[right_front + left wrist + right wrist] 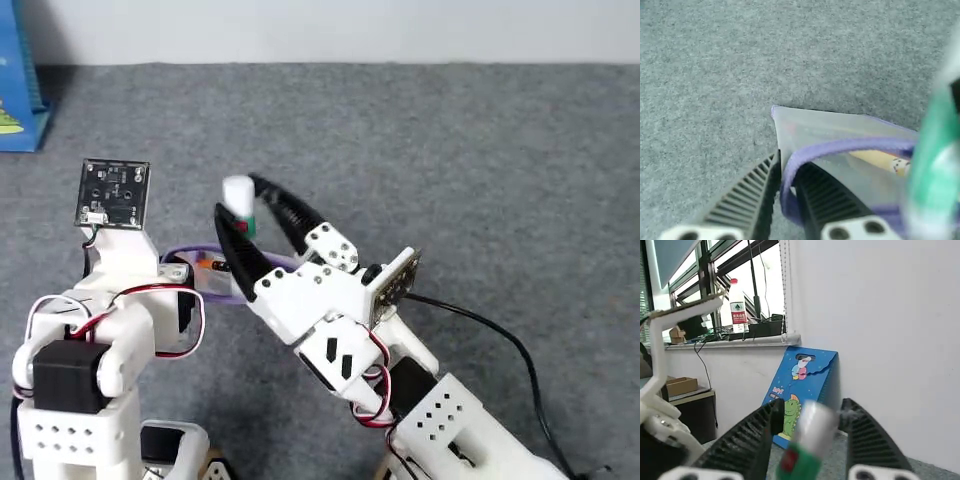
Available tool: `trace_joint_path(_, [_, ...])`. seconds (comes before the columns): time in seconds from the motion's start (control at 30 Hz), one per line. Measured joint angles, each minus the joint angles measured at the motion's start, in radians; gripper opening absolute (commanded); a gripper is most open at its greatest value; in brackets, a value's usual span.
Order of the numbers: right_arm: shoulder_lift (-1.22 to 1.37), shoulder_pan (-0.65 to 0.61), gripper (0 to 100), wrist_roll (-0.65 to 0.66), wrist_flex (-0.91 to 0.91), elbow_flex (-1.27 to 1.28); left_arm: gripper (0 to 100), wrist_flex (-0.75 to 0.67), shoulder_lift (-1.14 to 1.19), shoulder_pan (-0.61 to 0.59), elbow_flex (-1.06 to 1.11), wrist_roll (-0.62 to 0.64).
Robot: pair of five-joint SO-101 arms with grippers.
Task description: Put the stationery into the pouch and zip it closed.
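Your left gripper (785, 167) is clamped on the purple fabric rim of the pouch (830, 131), with a ribbed black jaw on either side. The pouch is translucent and soft, and is held up over the grey felt-like surface (715, 60). Inside it is a yellowish item (880, 159), rod-shaped, its far end cut off and its type unclear. Your right gripper (810, 412) is partly open around a cylindrical white-capped green stick (812, 432). The stick is raised off the surface, near the left gripper.
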Motion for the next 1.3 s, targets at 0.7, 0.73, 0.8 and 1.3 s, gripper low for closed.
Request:
trace_joint_path(0.7, [-0.204, -0.023, 0.9, 0.009, 0.218, 0.0, 1, 0.0, 0.0, 0.0, 0.0, 0.0])
trace_joint_path(0.73, [-0.242, -0.021, 0.9, 0.009, 0.247, 0.0, 1, 0.0, 0.0, 0.0, 0.0, 0.0])
trace_joint_path(0.8, [-0.328, -0.021, 0.9, 0.009, 0.319, 0.0, 1, 0.0, 0.0, -0.014, 0.0, 0.0])
trace_joint_path(1.3, [-0.572, 0.009, 0.9, -0.041, 0.818, -0.077, 1, 0.0, 0.0, -0.097, 0.0, 0.0])
